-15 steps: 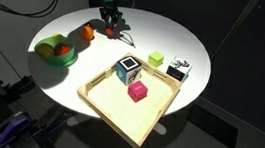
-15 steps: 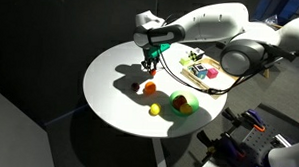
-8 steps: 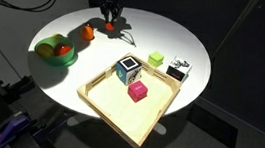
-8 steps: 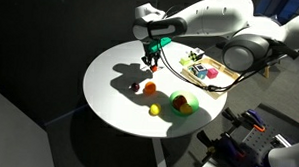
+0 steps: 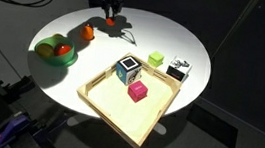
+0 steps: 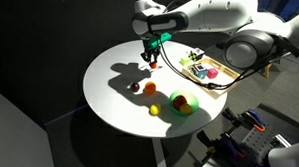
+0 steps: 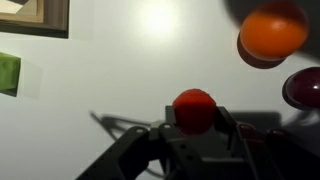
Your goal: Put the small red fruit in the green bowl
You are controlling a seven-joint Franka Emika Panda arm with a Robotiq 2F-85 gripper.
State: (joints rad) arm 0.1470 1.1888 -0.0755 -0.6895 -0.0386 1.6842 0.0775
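Our gripper (image 7: 193, 130) clamps the small red fruit (image 7: 193, 107), round and glossy. We see an orange fruit (image 7: 272, 33) at its two o'clock.

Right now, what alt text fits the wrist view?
The tool grips a small red fruit above a white table. An orange fruit lies top right, a tray corner top left, a green cube at the left edge.

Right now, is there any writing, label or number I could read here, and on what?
None readable.
The black-and-white cube in the wooden tray bears dark marks, too small to read.
The patterned cube beside the green cube: likewise too small.
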